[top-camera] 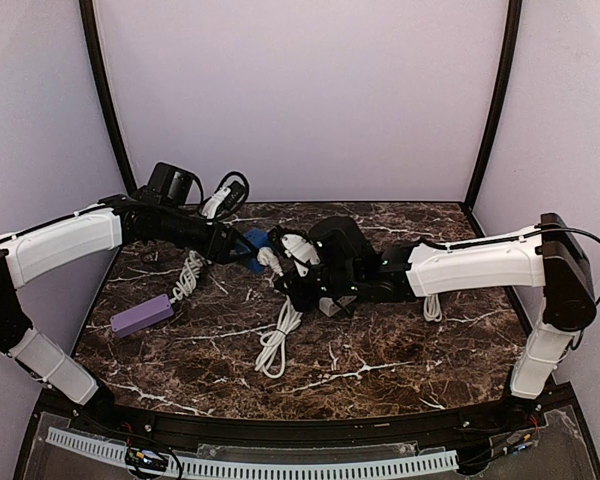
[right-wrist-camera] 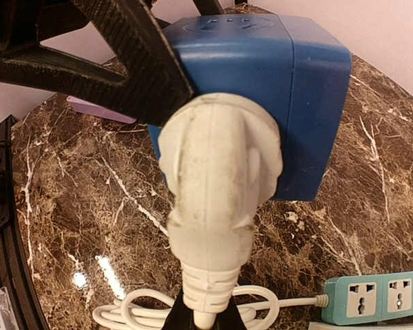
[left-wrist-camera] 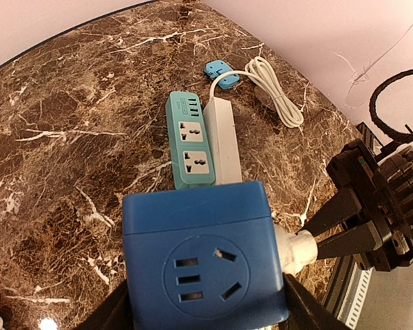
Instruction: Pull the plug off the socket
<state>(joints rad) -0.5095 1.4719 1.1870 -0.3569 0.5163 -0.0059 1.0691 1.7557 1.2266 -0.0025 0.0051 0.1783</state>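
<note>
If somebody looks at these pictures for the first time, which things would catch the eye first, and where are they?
The eye goes first to the blue cube socket, gripped by the left tool over the middle of the marble table. Next is the white plug, seated in the cube's side and pinched by the right tool. A teal power strip lies flat on the table nearby.

One blue cube socket (left-wrist-camera: 199, 261), one white plug (right-wrist-camera: 217, 185), three power strips — teal (left-wrist-camera: 190, 141), white (left-wrist-camera: 224, 141), purple (top-camera: 142, 315) — one small light-blue adapter (left-wrist-camera: 220, 74).
</note>
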